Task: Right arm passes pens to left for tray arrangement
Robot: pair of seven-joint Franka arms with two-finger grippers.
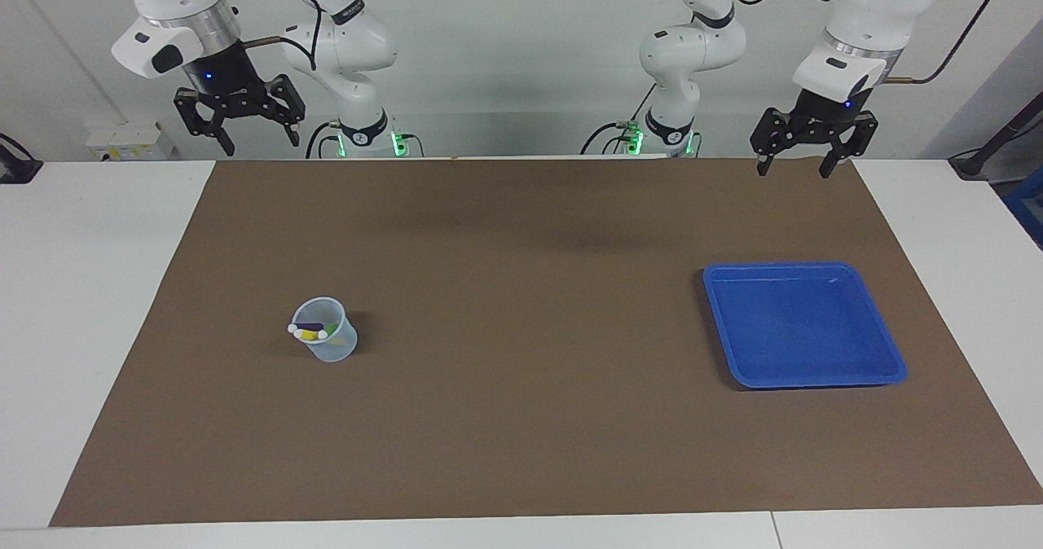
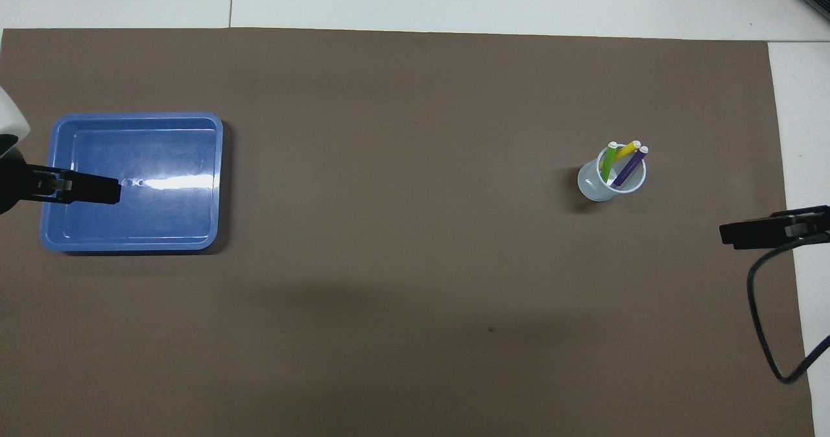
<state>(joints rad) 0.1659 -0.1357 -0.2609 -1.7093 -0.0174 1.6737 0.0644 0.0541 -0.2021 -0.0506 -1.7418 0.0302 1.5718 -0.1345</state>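
Three slim marker pens [image 2: 621, 162], purple, yellow and green, are standing tilted in a small translucent pale-blue cup [image 1: 329, 343] on the brown mat [image 1: 521, 329] of the worktop. The shallow glossy blue plastic tray [image 1: 888, 345] is lying well apart from the cup, toward the left arm's end. The left gripper [image 1: 794, 165] is hanging with its fingers apart, raised over the tray. The right gripper [image 1: 259, 140] is also hanging with fingers apart, holding nothing.

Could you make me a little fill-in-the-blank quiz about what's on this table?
1. The three pens stand in a small clear ___.
2. The tray is the colour ___.
3. The number of pens in the tray is ___.
4. The right gripper and left gripper both have ___ jaws.

Missing words: cup; blue; zero; open
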